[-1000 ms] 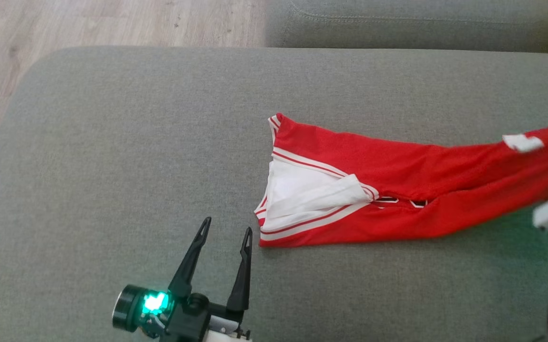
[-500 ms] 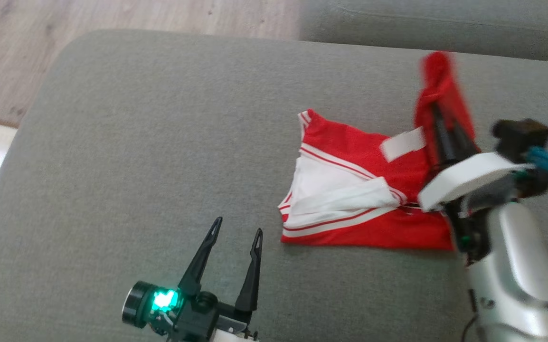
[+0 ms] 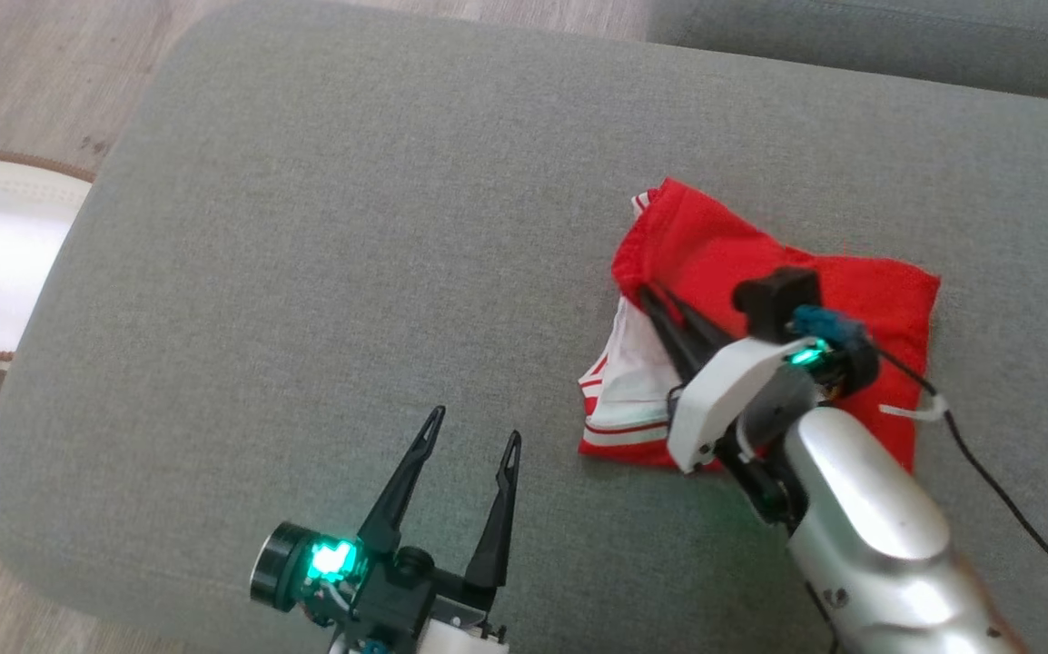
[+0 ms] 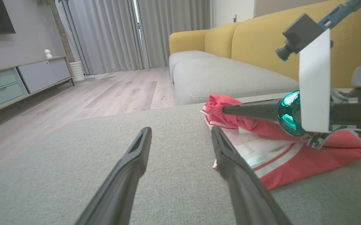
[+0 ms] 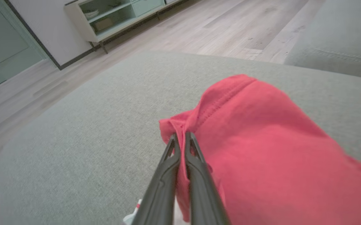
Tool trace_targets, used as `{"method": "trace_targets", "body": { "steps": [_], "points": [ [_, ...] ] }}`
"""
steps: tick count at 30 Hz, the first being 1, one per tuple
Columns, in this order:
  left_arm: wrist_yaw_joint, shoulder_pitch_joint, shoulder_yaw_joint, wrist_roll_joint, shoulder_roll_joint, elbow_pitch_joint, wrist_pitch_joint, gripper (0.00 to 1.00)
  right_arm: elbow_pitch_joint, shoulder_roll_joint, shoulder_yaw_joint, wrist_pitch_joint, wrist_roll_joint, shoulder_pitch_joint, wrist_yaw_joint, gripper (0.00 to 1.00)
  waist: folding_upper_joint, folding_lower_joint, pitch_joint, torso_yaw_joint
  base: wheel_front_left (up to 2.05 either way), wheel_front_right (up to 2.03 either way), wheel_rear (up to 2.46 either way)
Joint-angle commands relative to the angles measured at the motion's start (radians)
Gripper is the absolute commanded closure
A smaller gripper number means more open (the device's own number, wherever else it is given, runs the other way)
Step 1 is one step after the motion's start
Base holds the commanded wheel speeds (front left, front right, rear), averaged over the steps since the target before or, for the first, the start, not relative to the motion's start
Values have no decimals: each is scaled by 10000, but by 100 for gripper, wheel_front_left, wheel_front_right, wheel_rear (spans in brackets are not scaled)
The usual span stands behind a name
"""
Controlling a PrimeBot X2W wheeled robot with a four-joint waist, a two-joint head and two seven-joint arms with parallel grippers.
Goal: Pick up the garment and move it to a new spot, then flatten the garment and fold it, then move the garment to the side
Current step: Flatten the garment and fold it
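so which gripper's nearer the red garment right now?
Right. The right gripper is shut on a fold of the garment. The left gripper is open above the grey cushion, left of the garment, not touching it.

Open room: the grey seat cushion (image 3: 306,254) lies bare across the frame's left and centre, out to its rounded edge.
Ahead of left gripper (image 3: 474,425): bare fabric between and beyond its spread fingers.
Centre right: the folded red garment (image 3: 887,300), with the right gripper (image 3: 644,292) and its silver forearm (image 3: 869,536) lying over it.
Lower right: a black cable (image 3: 996,483) trails across the cushion.
Upper right: a second cushion (image 3: 851,36) bounds the seat.
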Motion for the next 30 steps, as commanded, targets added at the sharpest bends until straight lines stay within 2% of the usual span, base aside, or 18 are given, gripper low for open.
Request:
{"method": "trace_targets", "body": {
  "steps": [1,5,6,7,8,12,16,22,28,30],
  "points": [
    [-19,-351,307,80,-114,-273,-64,0,-246,113,336,-146,99,-369,-9,100,0,-1,37,7,0,0,0],
    [-36,-373,382,90,-168,-235,-64,0,46,113,902,-246,312,-365,-9,100,0,-1,55,-80,0,0,0],
    [-30,-375,419,89,-177,-231,-64,0,91,113,1013,-289,354,-339,-9,69,0,-1,43,-133,0,0,0],
    [-19,-375,464,89,-183,-230,-65,0,119,113,1120,-337,385,-314,-9,3,0,-1,31,-200,0,0,0],
    [-3,-371,514,91,-187,-234,-65,0,91,113,1195,-457,467,-287,-9,0,0,-1,20,-278,0,0,0],
    [53,-282,715,105,-158,-247,-65,0,-209,114,1429,-1383,797,-130,-9,0,0,-1,-136,-695,0,0,0],
    [200,-111,1025,47,-142,-332,-65,0,-252,114,1211,-2675,392,116,-9,0,0,-1,-454,-1170,0,0,0],
    [177,314,1445,-260,-202,-514,-65,0,-740,103,194,-3561,-579,950,-9,0,0,-1,-1089,-1725,0,0,0],
    [-4,721,1761,-537,-287,-601,-65,0,-2576,-109,-1797,-3583,-1300,2952,-9,0,0,-1,-1649,-1979,0,0,0],
    [-31,793,1814,-574,-305,-615,-65,0,-2786,-137,-2066,-3584,-1303,3317,-9,0,0,-1,-1724,-2004,0,0,0]
  ]
}}
